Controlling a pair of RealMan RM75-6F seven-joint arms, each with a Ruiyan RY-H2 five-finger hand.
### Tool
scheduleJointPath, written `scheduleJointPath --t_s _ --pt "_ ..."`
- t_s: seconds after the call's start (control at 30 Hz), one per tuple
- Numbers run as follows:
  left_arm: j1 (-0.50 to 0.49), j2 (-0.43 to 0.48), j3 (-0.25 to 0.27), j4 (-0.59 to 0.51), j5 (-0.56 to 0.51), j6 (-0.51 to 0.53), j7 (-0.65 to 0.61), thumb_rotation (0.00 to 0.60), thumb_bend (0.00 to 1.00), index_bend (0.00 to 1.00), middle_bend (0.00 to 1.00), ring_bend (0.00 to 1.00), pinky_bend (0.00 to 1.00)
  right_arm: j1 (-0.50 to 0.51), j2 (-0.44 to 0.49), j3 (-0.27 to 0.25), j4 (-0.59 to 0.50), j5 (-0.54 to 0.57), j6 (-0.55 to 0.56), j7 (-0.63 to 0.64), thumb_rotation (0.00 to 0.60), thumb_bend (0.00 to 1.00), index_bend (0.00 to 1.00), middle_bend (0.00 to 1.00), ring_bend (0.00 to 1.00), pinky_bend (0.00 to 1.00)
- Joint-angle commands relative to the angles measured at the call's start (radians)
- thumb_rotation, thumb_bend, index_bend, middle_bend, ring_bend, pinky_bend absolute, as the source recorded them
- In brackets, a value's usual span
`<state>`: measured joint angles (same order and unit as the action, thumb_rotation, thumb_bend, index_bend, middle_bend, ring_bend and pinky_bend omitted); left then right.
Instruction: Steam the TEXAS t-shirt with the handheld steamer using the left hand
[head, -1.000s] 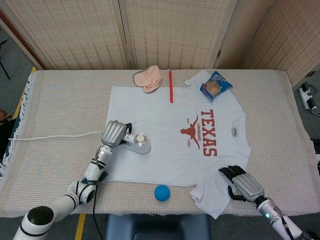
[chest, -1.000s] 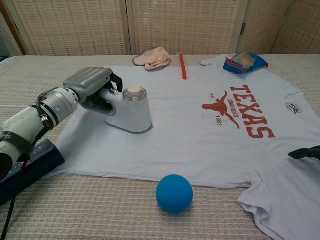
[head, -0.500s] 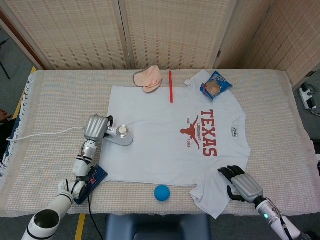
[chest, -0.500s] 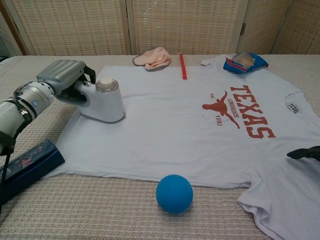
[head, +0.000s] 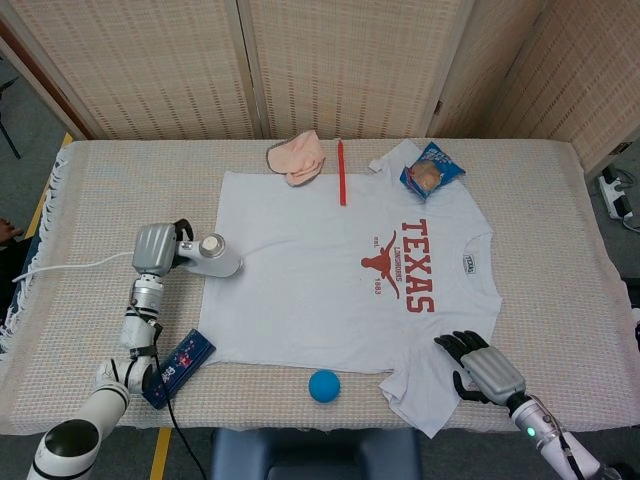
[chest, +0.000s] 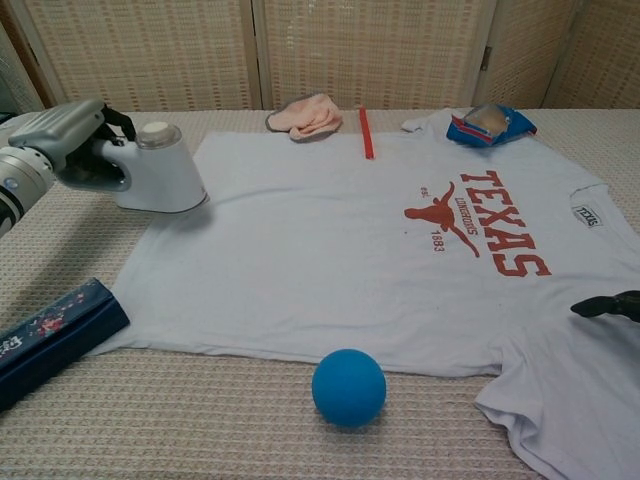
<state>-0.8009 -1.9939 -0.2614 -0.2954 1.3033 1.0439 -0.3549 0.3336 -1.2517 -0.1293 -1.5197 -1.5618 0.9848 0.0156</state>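
The left hand (head: 156, 247) has slid the steamer (head: 212, 259) left, across the plain fabric to the TEXAS t-shirt's (head: 330, 270) left edge, gripping its handle. At lower right the right hand (head: 482, 367) rests on the sleeve, fingers loosely curled, holding nothing.

blue ball (head: 323, 385) | pink cloth (head: 298, 157) | red stick (head: 341, 172) | snack bag (head: 432, 171) | dark blue box (head: 178, 366)

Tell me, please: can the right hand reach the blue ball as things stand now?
Probably yes. The right hand rests open on the shirt's near sleeve, and the blue ball lies on the table to its left, with only flat t-shirt fabric between them.
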Motion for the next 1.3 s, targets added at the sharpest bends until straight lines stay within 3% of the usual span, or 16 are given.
scheduleJointPath --t_s 0.03,0.23,0.37,0.47,0.7,0.83,1.07,1.3 --pt "0.008 0.032 0.011 -0.092 0.026 0.073 -0.014 0.600 0.28 0.84 0.91 0.74 0.67 0.002 -0.002 -0.001 0.002 -0.003 0.001 0.004 0.366 0.76 0.00 0.06 0.00 0.00" --pt "-0.012 0.028 0.055 -0.238 0.085 0.118 0.070 0.600 0.28 0.84 0.91 0.74 0.67 0.003 -0.002 -0.003 0.008 -0.004 0.006 0.013 0.367 0.76 0.00 0.06 0.00 0.00" --pt "-0.037 -0.008 0.076 -0.276 0.111 0.112 0.150 0.600 0.28 0.84 0.91 0.74 0.67 0.003 -0.003 -0.005 0.011 0.000 0.005 0.016 0.369 0.76 0.00 0.06 0.00 0.00" --pt "-0.064 -0.046 0.073 -0.263 0.115 0.102 0.197 0.600 0.27 0.84 0.91 0.74 0.67 0.003 -0.002 -0.007 0.013 0.003 0.004 0.017 0.367 0.76 0.00 0.06 0.00 0.00" --pt "-0.134 -0.144 -0.019 -0.148 0.024 0.011 0.269 0.600 0.29 0.84 0.91 0.74 0.69 0.001 0.001 -0.007 0.014 0.008 0.008 0.021 0.368 0.76 0.00 0.06 0.00 0.00" --pt "-0.143 -0.172 -0.026 -0.083 0.011 -0.012 0.269 0.600 0.29 0.84 0.91 0.74 0.69 -0.001 0.002 -0.009 0.018 0.012 0.009 0.025 0.367 0.76 0.00 0.06 0.00 0.00" --pt "-0.084 -0.152 0.071 -0.084 0.096 0.050 0.203 0.600 0.29 0.84 0.91 0.74 0.69 0.005 -0.002 -0.008 0.022 0.016 -0.001 0.027 0.364 0.76 0.00 0.06 0.00 0.00" --pt "-0.026 -0.078 0.166 -0.179 0.185 0.119 0.169 0.600 0.29 0.84 0.91 0.74 0.68 0.007 -0.002 -0.005 0.012 0.019 0.000 0.015 0.368 0.77 0.00 0.06 0.00 0.00"
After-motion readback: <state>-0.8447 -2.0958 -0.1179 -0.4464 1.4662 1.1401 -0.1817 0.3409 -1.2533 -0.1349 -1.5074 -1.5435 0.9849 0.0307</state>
